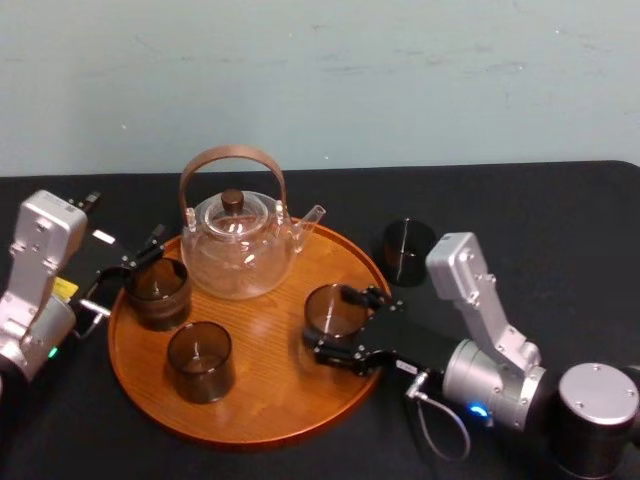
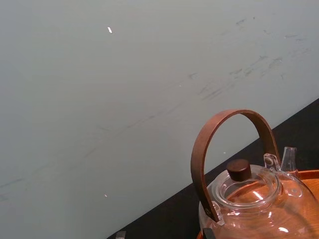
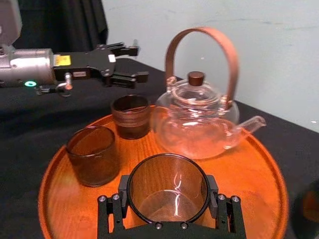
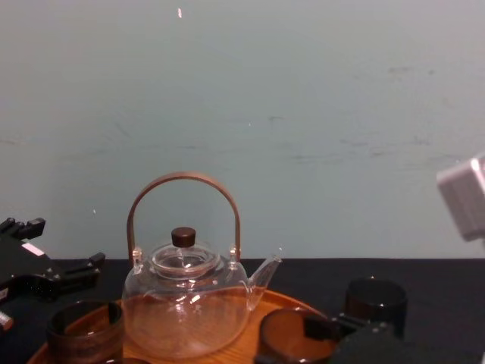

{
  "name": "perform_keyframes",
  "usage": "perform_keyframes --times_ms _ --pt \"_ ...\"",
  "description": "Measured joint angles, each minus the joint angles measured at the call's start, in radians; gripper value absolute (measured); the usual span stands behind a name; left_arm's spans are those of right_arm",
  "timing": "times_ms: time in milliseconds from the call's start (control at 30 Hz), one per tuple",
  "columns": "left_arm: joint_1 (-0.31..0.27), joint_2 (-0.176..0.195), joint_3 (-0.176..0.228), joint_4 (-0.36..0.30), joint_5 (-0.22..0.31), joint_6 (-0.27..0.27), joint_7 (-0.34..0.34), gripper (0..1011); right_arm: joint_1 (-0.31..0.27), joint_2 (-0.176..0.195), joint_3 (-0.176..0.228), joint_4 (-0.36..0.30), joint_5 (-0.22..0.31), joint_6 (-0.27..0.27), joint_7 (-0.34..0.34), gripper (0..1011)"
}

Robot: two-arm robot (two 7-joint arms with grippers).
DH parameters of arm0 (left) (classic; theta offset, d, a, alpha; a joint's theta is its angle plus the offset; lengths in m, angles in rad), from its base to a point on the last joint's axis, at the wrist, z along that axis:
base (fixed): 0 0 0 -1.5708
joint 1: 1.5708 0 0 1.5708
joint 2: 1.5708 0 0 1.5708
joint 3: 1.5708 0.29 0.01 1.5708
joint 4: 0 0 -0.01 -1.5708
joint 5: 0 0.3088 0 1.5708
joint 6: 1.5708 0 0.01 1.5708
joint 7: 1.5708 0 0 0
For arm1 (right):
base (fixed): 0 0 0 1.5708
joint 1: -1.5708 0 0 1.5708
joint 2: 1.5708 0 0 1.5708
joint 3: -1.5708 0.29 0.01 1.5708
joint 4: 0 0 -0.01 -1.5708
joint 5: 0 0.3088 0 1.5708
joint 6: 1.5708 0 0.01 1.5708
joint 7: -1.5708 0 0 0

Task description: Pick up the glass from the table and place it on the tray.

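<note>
This looks like a robotics lab, not a home: the worktop (image 1: 560,210) is draped in plain black cloth against a bare, scuffed pale green wall (image 1: 400,80), and a teapot (image 1: 238,250) and tray (image 1: 280,390) sit staged on it.

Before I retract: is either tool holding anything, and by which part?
The right tool clamps a glass by its upper side walls, over the tray. The left tool is open, empty.
</note>
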Motion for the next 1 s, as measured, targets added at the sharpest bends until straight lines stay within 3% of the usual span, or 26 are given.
perform_keyframes --times_ms 633,1000 --pt "0.000 0.000 0.000 0.000 0.000 0.000 0.000 1001 0.043 -0.030 -0.077 0.043 -0.011 0.015 0.023 906" --pt "0.000 0.000 0.000 0.000 0.000 0.000 0.000 1001 0.053 -0.040 -0.099 0.055 -0.010 0.021 0.033 906"
